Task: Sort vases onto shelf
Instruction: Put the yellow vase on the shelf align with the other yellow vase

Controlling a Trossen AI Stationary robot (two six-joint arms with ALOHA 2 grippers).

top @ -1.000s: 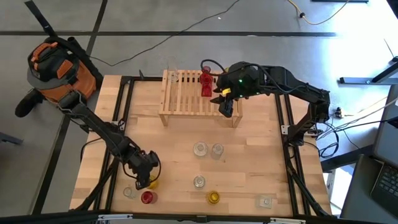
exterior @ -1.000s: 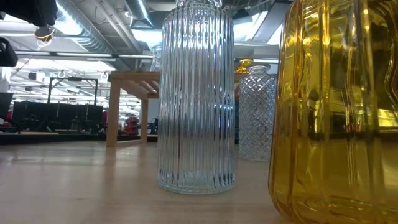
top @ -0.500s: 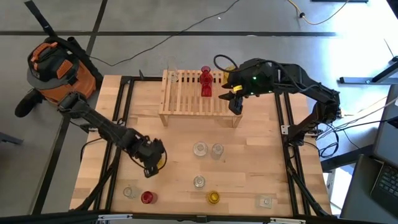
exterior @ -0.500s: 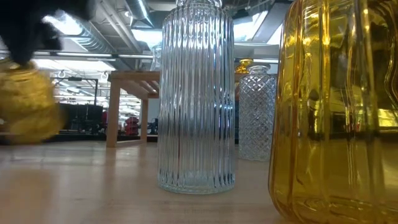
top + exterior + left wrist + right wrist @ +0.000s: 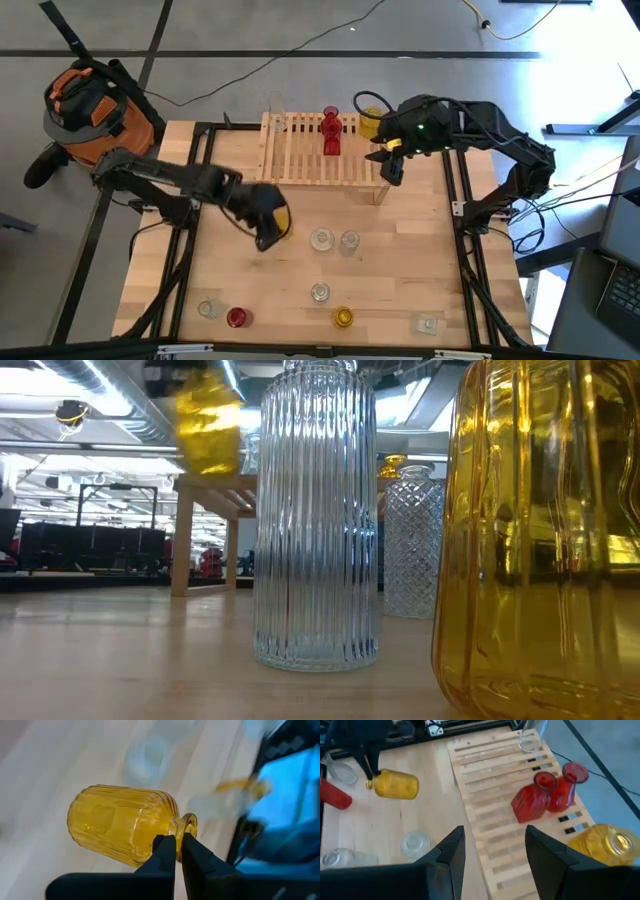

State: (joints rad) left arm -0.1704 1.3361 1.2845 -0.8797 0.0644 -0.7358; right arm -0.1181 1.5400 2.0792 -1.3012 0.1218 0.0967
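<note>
**A:** Nearest the bottom of the overhead frame, what waits on the table (image 5: 420,255)?

**B:** A row of unsorted vases: a clear one (image 5: 208,309) at lower left, a red vase (image 5: 237,318) just beside it, a yellow one (image 5: 343,318) at lower centre, and another clear one (image 5: 428,324) lower right. Slightly higher, three clear vases stand near the middle, one (image 5: 320,293) below a pair (image 5: 334,240). None is on the shelf yet, judging by where they stand.

**A:** And the arm at centre left?

**B:** The left gripper (image 5: 268,226) is off the wood, carrying a yellow ribbed vase (image 5: 122,825) sideways. Its fingertips (image 5: 165,851) are pressed on the narrow neck just below the lip, probably because the body is too wide to span. The vase hangs roughly level, mouth toward the gripper.

**A:** Where is it headed?

**B:** Likely the shelf (image 5: 300,165), the slatted rack at upper centre. Two red vases (image 5: 547,795) already stand together on its right half, with a clear vase (image 5: 529,741) at its far left corner, which suggests grouping by colour.

**A:** And the other arm?

**B:** The right gripper (image 5: 390,160) hovers at the rack's right end, jaws spread with nothing between them. A yellow vase (image 5: 371,124) sits on the rack at that end, in the far right corner.
</note>
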